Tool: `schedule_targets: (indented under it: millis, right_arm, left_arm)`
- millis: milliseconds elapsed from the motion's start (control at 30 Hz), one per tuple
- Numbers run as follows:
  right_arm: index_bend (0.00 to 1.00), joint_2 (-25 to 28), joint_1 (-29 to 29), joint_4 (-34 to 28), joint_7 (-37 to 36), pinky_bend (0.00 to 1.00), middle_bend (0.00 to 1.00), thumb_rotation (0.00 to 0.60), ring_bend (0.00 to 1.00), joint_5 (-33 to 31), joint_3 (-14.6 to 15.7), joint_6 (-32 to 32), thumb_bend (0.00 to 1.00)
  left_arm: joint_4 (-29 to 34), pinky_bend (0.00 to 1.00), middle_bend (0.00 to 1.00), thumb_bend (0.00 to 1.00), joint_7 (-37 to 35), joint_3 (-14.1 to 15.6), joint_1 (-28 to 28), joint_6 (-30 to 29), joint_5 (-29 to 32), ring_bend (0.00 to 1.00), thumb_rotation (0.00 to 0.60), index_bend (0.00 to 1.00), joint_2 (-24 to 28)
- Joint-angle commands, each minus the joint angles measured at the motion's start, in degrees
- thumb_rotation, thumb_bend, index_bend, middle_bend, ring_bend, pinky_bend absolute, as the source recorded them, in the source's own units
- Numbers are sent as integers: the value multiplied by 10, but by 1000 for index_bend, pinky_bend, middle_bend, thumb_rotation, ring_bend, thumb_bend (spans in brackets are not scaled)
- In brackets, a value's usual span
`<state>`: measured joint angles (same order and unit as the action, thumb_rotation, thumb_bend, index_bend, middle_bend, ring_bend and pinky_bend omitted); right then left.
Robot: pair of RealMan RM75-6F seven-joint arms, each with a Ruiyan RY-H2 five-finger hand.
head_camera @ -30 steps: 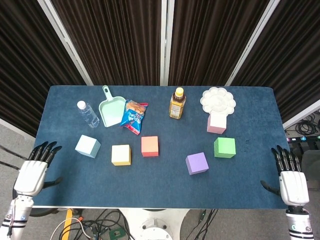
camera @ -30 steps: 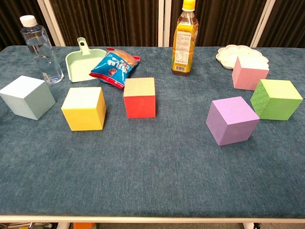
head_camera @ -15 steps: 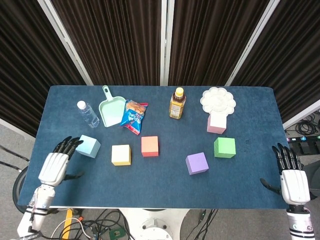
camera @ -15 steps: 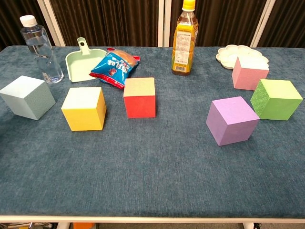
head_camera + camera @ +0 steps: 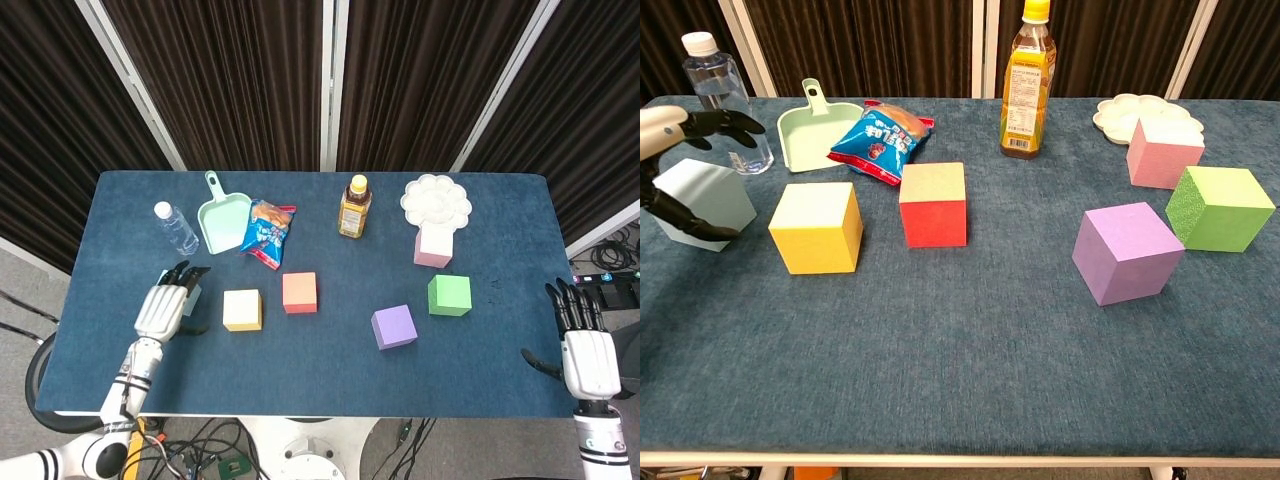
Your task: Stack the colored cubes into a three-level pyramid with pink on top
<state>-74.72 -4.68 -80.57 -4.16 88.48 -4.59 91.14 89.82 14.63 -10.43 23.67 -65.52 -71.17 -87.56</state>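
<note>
L robot hand spread over blue cube at counter left edge — not gripped yet. Close squarely on opposite faces, avoid bottle. R robot hand spread, idle. Pink cube far right.

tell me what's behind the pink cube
Right behind the pink cube sits a white flower-shaped paint palette. The cube covers the palette's near edge in the chest view, so whether they touch cannot be told.

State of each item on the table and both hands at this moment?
Blue cube: on table, left hand over it, fingers apart.
Yellow, red, purple, green, pink cubes: unstacked.
Water bottle: upright, capped.
Tea bottle: upright, capped.
Right hand: open, off table.
</note>
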Motion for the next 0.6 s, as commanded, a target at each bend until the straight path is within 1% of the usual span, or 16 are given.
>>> schedule_targets:
  millis: [33,100,300,467,600]
  right_arm:
    - [0,-1,-2,1,0,0,0,600,0,0,-1,-3,0]
    - [0,-2,-3,3,0,0,0,600,0,-2,-2,-8,0]
    - [0,-6,-3,8,1,0,0,600,0,-5,-1,-13,0]
    - [0,-16,1,22,-4,0,0,600,0,-4,6,-15,0]
    - [0,-20,0,29,-4,0,0,600,0,-7,5,-20,0]
  left_arm:
    - [-14,151,177,44,-1,-7,12,15,17,29,600,130,-10]
    - [-17,150,208,45,-7,-8,17,21,21,29,600,130,-12]
    - [-10,151,243,46,-29,-5,22,31,27,29,600,130,-13]
    - [4,150,249,46,-46,-1,21,33,37,29,600,129,-15]
    - [4,144,248,45,-51,1,22,33,45,29,600,129,-23]
